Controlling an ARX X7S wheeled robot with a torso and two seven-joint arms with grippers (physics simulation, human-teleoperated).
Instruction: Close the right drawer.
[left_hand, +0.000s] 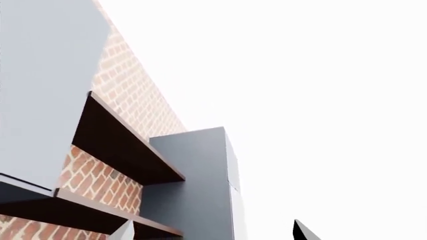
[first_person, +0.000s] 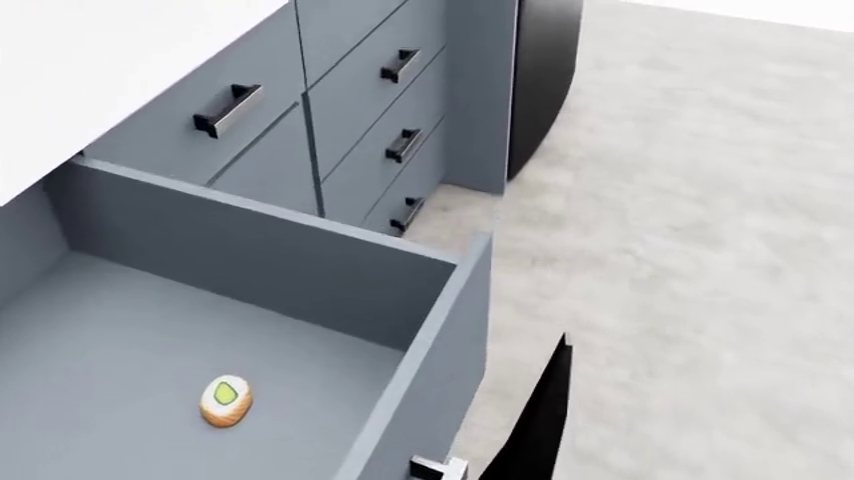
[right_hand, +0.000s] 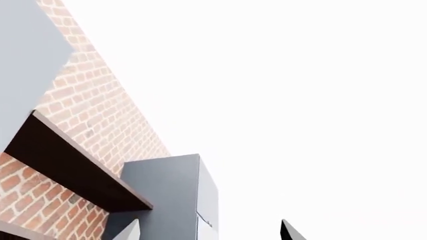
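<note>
The right drawer stands pulled far out at the near left, its front running from near to far, handle end at the bottom edge. Both wrist cameras look up at the brick wall. Each shows only two finger tips set apart, so I cannot tell the grippers' state or which arm is nearer. The push should go left, toward the cabinet.

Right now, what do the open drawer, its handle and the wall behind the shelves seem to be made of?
The right drawer looks like painted board: flat, matte blue-grey, no grain. Its handle, only partly in view, seems brushed metal, with a pale sheen. The wall looks like red brick with light mortar lines. All are simulator renders, so these are only appearances.
</note>
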